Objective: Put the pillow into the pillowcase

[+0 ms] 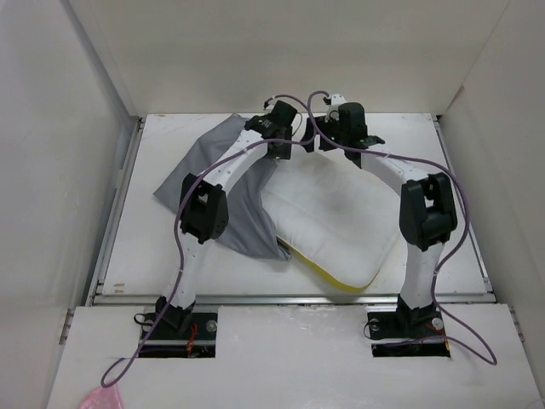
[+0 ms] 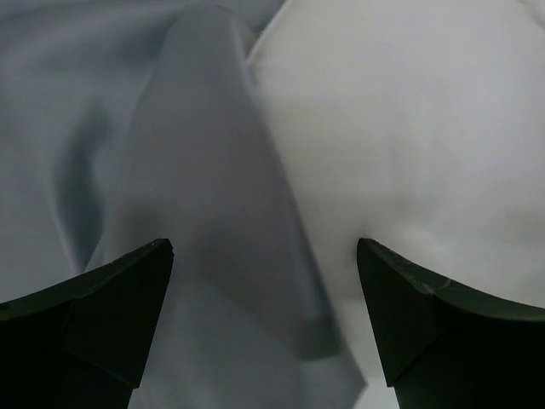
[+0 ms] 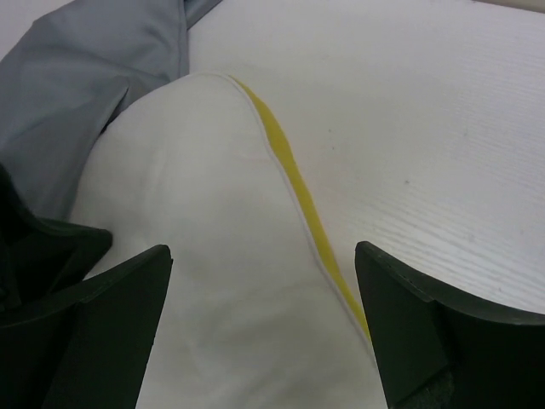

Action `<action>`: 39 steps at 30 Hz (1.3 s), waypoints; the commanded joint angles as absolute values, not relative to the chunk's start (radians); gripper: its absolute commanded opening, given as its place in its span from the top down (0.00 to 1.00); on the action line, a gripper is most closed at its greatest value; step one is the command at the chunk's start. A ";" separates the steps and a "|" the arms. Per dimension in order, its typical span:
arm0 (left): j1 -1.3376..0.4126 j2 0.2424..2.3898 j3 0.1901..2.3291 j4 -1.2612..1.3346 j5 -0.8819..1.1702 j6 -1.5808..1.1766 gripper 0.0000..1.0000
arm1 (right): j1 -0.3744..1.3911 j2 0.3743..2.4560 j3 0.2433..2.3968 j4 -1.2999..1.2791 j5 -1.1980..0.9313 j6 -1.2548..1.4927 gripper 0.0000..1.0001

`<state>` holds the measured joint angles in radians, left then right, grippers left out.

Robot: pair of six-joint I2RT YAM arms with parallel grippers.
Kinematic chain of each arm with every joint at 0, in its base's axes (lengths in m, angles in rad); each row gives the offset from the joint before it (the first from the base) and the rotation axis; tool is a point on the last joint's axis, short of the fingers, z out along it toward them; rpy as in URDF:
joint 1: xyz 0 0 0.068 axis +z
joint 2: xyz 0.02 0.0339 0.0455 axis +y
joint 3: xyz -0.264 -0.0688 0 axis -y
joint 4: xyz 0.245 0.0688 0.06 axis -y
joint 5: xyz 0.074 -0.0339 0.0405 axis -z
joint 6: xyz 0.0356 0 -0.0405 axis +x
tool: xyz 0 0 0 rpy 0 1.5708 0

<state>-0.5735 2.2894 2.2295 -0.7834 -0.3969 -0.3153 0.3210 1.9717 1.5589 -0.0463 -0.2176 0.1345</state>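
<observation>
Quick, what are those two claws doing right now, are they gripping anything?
Left gripper: open, holding nothing, above the pillowcase.
Right gripper: open, holding nothing, above the pillow.

A white bench (image 1: 145, 247) with a faint wood grain stands in a booth; plain white walls (image 1: 51, 128) rise at its left, right and back; a metal rail (image 1: 289, 299) runs along its near edge; a white board (image 1: 289, 358) lies in front, with two dark cutouts (image 1: 207, 339); a crumpled pink scrap (image 1: 100, 398) lies by the board's near left corner.
</observation>
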 commanded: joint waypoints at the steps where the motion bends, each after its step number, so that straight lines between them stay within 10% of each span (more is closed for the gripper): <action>1: -0.511 2.203 2.244 -0.845 -0.417 -0.305 0.13 | 0.313 2.048 1.675 -0.043 -0.277 0.129 0.06; 6: -0.489 2.174 2.114 -0.779 -0.373 -0.284 0.29 | 0.313 2.141 1.752 0.004 -0.396 0.149 0.00; 14: -0.489 2.289 2.195 -0.781 -0.296 -0.227 1.00 | 0.336 2.289 1.782 0.095 -0.575 0.222 0.14; 15: -0.489 2.289 2.209 -0.781 -0.296 -0.227 1.00 | 0.345 2.289 1.782 0.107 -0.600 0.209 0.59; 18: -0.489 2.278 2.236 -0.741 -0.296 -0.215 1.00 | 0.345 2.281 1.782 0.143 -0.699 0.209 1.00; 30: -0.489 2.201 2.373 -0.673 -0.373 -0.274 1.00 | 0.423 1.781 1.143 0.414 -0.741 0.123 1.00; 39: -0.554 2.151 2.389 -0.617 -0.229 -0.252 1.00 | 0.517 1.741 1.089 0.453 -0.733 0.055 1.00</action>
<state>-0.5152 2.2875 2.3451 -0.7521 -0.2863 -0.2554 0.4797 1.7546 1.1049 0.3870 -0.6346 0.0628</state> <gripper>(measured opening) 0.007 0.045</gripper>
